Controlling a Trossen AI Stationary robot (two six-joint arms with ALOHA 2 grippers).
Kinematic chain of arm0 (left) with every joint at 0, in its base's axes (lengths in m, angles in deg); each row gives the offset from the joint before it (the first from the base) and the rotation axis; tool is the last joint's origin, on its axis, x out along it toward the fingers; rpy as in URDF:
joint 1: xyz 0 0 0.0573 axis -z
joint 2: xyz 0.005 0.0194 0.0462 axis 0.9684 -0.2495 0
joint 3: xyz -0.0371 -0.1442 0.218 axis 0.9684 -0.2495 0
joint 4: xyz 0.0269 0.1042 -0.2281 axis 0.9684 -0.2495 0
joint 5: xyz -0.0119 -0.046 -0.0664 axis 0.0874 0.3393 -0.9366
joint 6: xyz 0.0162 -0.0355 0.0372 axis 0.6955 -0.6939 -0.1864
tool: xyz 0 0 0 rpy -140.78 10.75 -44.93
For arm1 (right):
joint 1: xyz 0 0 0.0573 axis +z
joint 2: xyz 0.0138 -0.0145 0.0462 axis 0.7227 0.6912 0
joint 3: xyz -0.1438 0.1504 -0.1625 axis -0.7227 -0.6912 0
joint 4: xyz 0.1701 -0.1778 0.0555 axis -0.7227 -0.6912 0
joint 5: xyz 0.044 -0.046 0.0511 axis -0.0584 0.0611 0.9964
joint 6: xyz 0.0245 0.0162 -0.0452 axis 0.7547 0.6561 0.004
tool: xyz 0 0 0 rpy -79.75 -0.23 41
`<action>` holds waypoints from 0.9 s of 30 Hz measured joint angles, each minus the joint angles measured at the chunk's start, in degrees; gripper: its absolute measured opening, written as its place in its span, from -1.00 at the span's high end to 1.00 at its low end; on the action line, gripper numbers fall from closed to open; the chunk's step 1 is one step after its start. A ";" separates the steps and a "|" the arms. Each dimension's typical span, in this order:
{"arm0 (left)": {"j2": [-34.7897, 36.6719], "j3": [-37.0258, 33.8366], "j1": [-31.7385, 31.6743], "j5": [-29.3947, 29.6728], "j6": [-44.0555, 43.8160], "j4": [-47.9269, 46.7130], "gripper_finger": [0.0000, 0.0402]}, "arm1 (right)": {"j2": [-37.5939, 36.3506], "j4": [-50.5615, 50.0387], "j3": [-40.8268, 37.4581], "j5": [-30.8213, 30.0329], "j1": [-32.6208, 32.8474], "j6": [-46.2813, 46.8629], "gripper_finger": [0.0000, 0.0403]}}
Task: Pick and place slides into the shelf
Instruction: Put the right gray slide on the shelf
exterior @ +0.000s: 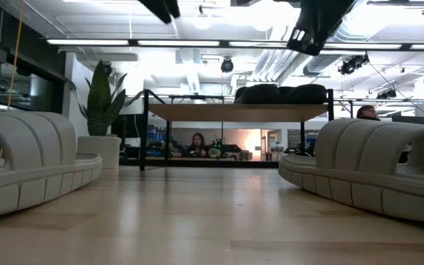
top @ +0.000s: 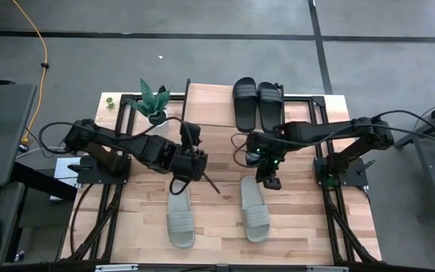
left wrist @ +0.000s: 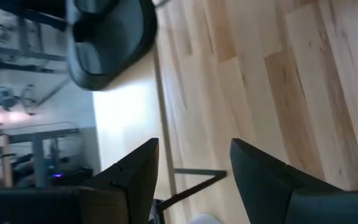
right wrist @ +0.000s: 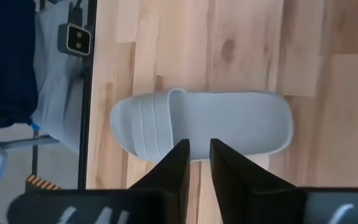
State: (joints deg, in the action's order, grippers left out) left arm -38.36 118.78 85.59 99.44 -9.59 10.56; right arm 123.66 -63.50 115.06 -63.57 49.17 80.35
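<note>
- Hovering over the table, the right gripper has its fingers slightly apart, a narrow gap between them, holding nothing.
- Just beyond those fingers lies a grey slide flat on the wood, strap toward the table edge; in the high view it is the right one of two.
- The left gripper has its fingers partly open and empty, above bare planks.
- Near them, toward the front, lies the other grey slide; both grey slides sit side by side, well apart.
- Past the left fingers a black slide rests on the shelf.
- Both black slides lie touching on the shelf's plank top, behind the right gripper.
- No brand or writing can be read on any slide.
- A potted plant stands at the shelf's left end.
- The table is pale butcher-block wood on a black frame.
- Around it is grey floor with a yellow cable.
- The low view looks into a bright office with ceiling strip lights, and a seated person under the shelf line.
</note>
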 joint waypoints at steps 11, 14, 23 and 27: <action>2.49 -0.02 4.76 7.35 -2.12 -0.53 0.06 | 2.60 2.44 -0.02 2.06 1.82 -1.38 0.64; 2.76 -0.02 4.70 7.69 -2.44 -0.46 0.06 | 3.44 2.59 0.00 2.08 1.80 -1.46 0.64; 2.74 -0.02 4.62 9.18 -4.84 -2.70 0.06 | 8.61 3.05 0.00 7.18 2.21 -2.82 0.65; 2.74 -0.02 4.62 9.17 -5.33 -3.98 0.06 | 11.13 4.81 0.00 9.38 2.88 -3.29 0.65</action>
State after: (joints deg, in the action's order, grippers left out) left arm -35.62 118.76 90.21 108.61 -14.93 6.58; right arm 134.79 -58.69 115.06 -54.19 52.04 77.06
